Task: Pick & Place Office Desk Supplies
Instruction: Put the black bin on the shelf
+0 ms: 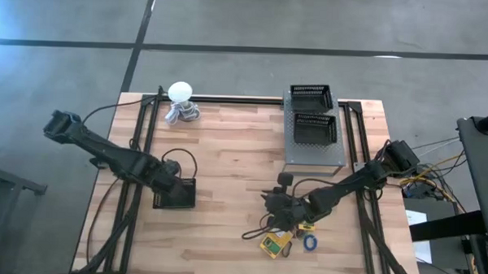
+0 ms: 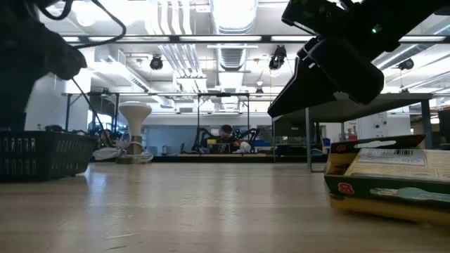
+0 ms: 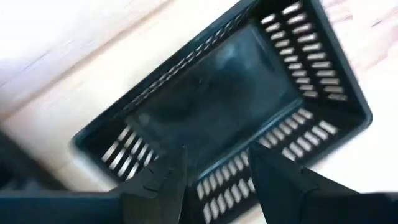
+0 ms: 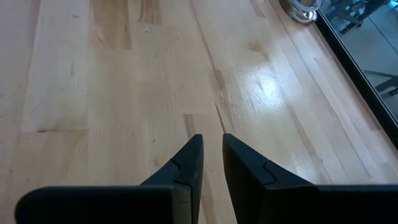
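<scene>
From above, the left gripper point(image 1: 177, 192) hangs over a black basket point(image 1: 185, 202) at the table's seven o'clock. The right gripper point(image 1: 284, 210) sits at five o'clock, beside a yellow-and-green box point(image 1: 270, 246) and a blue ring point(image 1: 310, 243).

At table level, the box point(image 2: 390, 179) lies at three o'clock.

The left wrist shows fingers point(image 3: 165, 180) parted, empty, above the basket point(image 3: 224, 93).

The right wrist shows fingers point(image 4: 189, 165) nearly closed, empty, over bare wood.

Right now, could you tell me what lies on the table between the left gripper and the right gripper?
Only bare wood, in the high view: the left gripper hangs over a black basket, the right gripper is beside the supplies.
</scene>
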